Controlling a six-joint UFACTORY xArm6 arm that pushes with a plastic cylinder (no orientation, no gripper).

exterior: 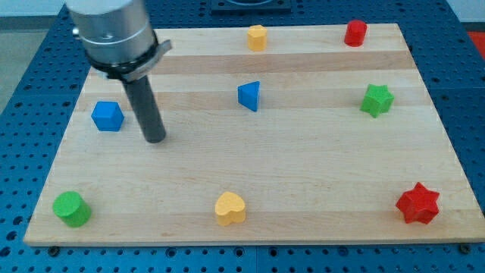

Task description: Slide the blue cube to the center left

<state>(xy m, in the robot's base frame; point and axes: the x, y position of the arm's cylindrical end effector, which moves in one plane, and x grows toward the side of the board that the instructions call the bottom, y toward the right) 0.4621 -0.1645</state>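
The blue cube [107,116] sits on the wooden board [303,174] near its left edge, about mid-height. My tip [155,139] is at the end of the dark rod, just to the right of the cube and slightly below it, with a small gap between them. The arm's silver body fills the view's top left above the rod.
A blue triangular block [249,95] lies at the upper middle. A yellow block [258,36] and a red cylinder [355,32] are at the top edge. A green star [377,99] is right, a red star [417,203] bottom right, a yellow heart [230,208] bottom middle, a green cylinder [71,208] bottom left.
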